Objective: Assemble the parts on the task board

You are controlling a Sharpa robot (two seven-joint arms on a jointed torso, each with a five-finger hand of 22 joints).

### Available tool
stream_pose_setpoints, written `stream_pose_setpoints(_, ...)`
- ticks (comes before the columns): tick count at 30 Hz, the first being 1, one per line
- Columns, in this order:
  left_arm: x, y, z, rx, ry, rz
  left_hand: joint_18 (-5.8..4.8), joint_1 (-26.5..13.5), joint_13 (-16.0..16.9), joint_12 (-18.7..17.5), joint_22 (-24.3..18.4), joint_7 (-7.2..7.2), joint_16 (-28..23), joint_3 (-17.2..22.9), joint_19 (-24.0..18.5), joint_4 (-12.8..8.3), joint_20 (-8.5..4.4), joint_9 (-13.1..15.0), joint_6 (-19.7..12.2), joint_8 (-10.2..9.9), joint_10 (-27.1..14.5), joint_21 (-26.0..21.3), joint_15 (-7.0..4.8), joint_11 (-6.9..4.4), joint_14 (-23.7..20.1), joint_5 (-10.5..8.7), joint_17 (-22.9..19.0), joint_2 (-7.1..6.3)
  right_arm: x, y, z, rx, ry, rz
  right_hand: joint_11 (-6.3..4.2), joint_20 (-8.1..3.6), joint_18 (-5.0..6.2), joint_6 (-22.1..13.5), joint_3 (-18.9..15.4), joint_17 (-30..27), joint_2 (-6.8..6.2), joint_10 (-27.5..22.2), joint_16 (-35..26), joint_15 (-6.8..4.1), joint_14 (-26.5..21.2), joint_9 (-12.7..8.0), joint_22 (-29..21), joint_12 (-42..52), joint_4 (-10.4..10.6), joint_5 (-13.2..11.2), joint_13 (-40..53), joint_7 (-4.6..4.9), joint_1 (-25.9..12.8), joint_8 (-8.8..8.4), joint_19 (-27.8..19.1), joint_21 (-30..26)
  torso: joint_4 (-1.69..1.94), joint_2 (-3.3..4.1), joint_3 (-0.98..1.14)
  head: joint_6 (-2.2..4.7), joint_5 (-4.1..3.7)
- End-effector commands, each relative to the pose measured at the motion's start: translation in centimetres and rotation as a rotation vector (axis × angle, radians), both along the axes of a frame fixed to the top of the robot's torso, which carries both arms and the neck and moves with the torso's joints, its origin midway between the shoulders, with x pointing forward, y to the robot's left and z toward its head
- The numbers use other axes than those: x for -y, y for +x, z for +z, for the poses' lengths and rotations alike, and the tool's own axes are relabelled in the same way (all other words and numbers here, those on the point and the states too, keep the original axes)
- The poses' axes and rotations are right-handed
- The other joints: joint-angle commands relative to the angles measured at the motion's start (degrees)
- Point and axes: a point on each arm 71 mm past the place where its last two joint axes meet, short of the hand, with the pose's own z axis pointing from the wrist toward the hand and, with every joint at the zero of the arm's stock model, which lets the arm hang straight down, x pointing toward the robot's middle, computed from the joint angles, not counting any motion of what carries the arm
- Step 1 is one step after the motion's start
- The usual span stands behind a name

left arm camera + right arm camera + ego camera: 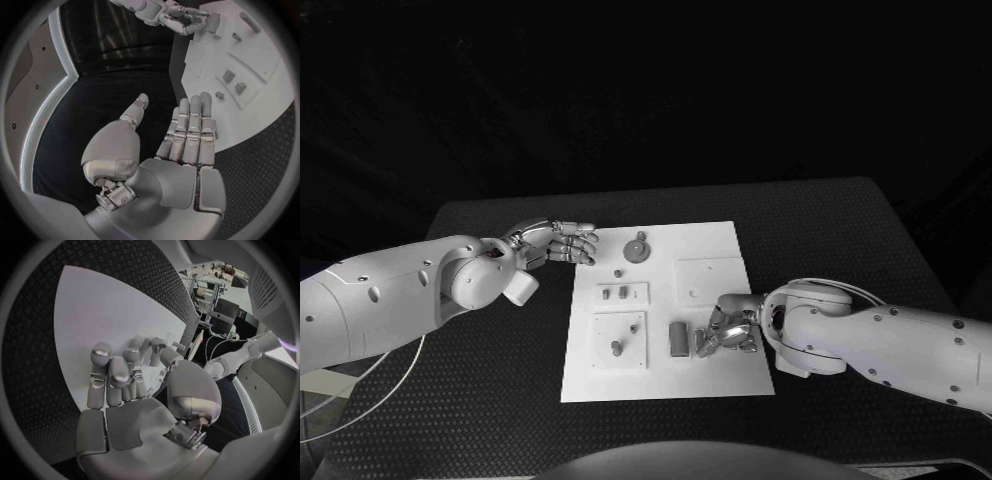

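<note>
The right robot hand [733, 328] bends over the task board [718, 375] on the black tabletop [877, 230], its fingers curled beside a grey part [679, 338], not gripping it. The left robot hand [557, 243] hovers empty, fingers loosely extended, at the board's far left corner. The step seems to call for a settled, squared grasp before any lifting, and for the left hand to stay idle.

No readable text, labels, numbers or signs anywhere.
</note>
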Motion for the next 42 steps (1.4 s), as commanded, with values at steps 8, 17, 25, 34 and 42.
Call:
stream_pose_setpoints(8, 0.2, 0.0, 0.1, 0.003, -0.008, -0.014, -0.43, -0.6, -0.1, -0.2, -0.1, 0.16, -0.2, 0.0, -0.1, 0.1, -0.16, -0.1, -0.2, 0.4, 0.4, -0.1, -0.09, 0.07, 0.3, -0.01, 0.1, -0.14, 0.3, 0.0, -0.8, 0.021, -0.079, 0.02, -0.14, 0.15, 0.79, 0.4, 1.4, 0.1, 2.04, 0.9, 0.3, -0.56, 0.1, 0.3, 1.1, 0.5, -3.7, 0.1, 0.0, 0.05, 6.3, 0.44, -0.2, 0.6, 0.07, -0.01, -0.04, -0.13, 0.02)
stream_pose_setpoints(17, 0.2, 0.0, 0.1, 0.003, -0.008, -0.015, -0.43, -0.6, -0.1, -0.2, -0.1, 0.16, -0.3, 0.0, -0.1, 0.1, -0.16, -0.1, -0.2, 0.4, 0.4, -0.1, -0.09, 0.07, 0.3, -0.01, 0.1, -0.15, 0.4, 0.0, -0.9, 0.014, -0.071, 0.012, -0.04, 0.56, 0.77, 0.4, 0.4, 0.1, 2.41, 1.0, 0.4, -0.45, 0.1, 0.3, 1.0, 0.4, -3.4, 0.1, 0.0, 0.13, 5.9, 0.5, -0.3, 0.6, 0.0, 0.0, -0.02, -0.02, 0.1)
stream_pose_setpoints(25, 0.2, 0.0, 0.1, 0.005, -0.009, -0.014, -0.43, -0.6, -0.1, -0.2, -0.1, 0.16, -0.3, 0.0, -0.1, 0.1, -0.16, -0.1, -0.2, 0.4, 0.4, -0.1, -0.09, 0.07, 0.3, -0.01, 0.1, -0.16, 0.8, 0.0, -0.8, 0.02, -0.061, -0.004, -0.02, 0.75, 0.79, 0.4, 0.0, 0.0, 2.25, 1.0, 0.3, -0.44, 0.1, 0.3, 1.0, 0.4, -3.1, 0.1, -0.1, 0.15, 5.2, 0.48, -0.3, 0.5, -0.04, 0.0, 0.04, 0.16, 0.11)
stream_pose_setpoints(34, 0.1, 0.0, 0.1, 0.009, -0.008, -0.008, -0.43, -0.6, -0.1, -0.2, -0.1, 0.16, -0.3, 0.0, -0.1, 0.1, -0.16, -0.1, -0.3, 0.4, 0.4, -0.1, -0.09, 0.08, 0.3, -0.01, 0.1, -0.19, 1.4, 0.1, 0.8, 0.051, -0.017, -0.03, 0.04, 0.74, 0.79, 0.4, -0.5, -0.1, -1.04, 0.9, 0.3, -0.43, 0.1, 0.1, 0.7, 0.2, -0.9, 0.1, -0.2, 0.17, 3.0, 0.26, -0.1, 0.2, -0.15, -0.1, 0.04, 1.02, 0.04)
stream_pose_setpoints(42, 0.2, 0.2, 0.1, 0.022, -0.005, 0.006, -0.43, -0.6, -0.2, -0.2, -0.1, 0.16, -0.3, 0.0, -0.1, 0.1, -0.15, -0.1, -0.3, 0.4, 0.4, -0.1, -0.09, 0.08, 0.3, -0.01, 0.1, -0.24, 1.6, 2.1, 3.5, 0.097, 0.114, -0.127, 0.58, 0.35, 0.79, -1.8, 1.3, -0.4, -8.93, 0.3, -0.1, 0.0, 0.1, -0.7, 0.4, 0.0, 7.1, 0.0, -0.2, 0.79, 0.0, -1.14, 0.1, -0.5, -0.17, -0.28, -0.03, 2.28, -0.33)
